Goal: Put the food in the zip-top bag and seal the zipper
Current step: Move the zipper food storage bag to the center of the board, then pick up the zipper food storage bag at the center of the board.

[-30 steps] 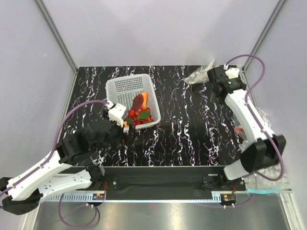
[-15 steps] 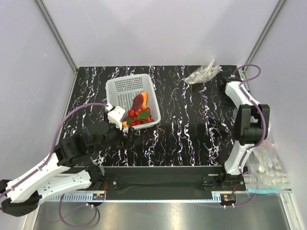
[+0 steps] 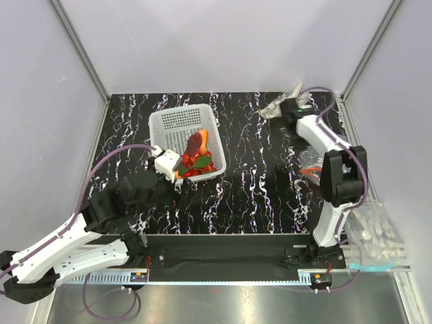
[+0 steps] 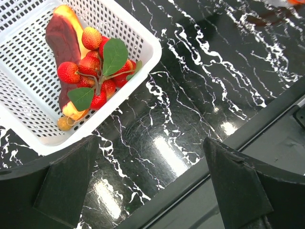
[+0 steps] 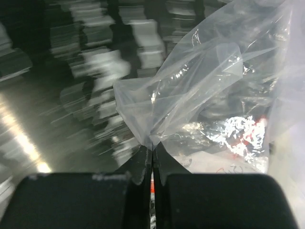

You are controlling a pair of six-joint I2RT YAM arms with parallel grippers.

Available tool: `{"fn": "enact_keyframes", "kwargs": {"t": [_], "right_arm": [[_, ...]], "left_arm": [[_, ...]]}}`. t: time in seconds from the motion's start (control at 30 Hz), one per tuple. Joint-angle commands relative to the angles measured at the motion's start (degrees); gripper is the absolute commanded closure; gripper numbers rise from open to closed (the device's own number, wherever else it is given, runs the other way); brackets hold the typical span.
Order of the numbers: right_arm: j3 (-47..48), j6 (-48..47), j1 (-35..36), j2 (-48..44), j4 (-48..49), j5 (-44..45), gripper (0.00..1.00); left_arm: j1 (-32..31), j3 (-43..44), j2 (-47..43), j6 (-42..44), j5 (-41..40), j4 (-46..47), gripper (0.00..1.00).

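one left gripper (image 4: pixel 150 148) gapes near the basket (image 4: pixel 151 47) of food (image 4: pixel 90 64); right gripper (image 5: pixel 152 152) pinches clear plastic film (image 5: pixel 200 76) (which piece, unclear).

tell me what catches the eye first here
The bright red food heaped in the white basket at the table's left-centre stands out most. At the far right, the right gripper is shut on crinkled clear plastic, while the left gripper hangs open near the basket.
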Motion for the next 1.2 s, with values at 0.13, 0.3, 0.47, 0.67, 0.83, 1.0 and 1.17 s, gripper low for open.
{"fn": "enact_keyframes", "kwargs": {"t": [0.13,0.3,0.47,0.67,0.83,1.0,1.17], "right_arm": [[6.09,-0.5,14.08,-6.59,-3.27,-29.28,0.5],[2.32,-4.1,14.96,-17.11,1.91,-31.48,0.07],[-2.33,-4.03,14.61,-22.06,2.19,-24.47,0.29],[-12.33,4.66,9.17,-28.91,6.39,-23.49,0.43],[-22.72,14.76,-0.5,-36.65,14.73,-31.84,0.57],[-31.25,22.51,-2.09,-37.37,18.52,-30.96,0.43],[-35.12,32.71,-4.02,-34.12,22.3,-28.42,0.43]], "left_arm": [[0.26,0.56,2.51,1.12,-2.46,2.78,0.01],[0.35,0.47,2.95,1.21,-2.82,2.69,0.01],[0.52,0.47,3.3,1.29,-3.26,2.51,0.01],[0.61,0.38,3.48,1.38,-2.47,2.69,0.01],[0.61,0.56,4.0,1.73,-0.89,2.87,0.01],[0.52,0.38,3.48,2.26,-0.97,2.78,0.01],[0.61,0.03,2.69,2.26,-0.62,3.04,0.01]]}}
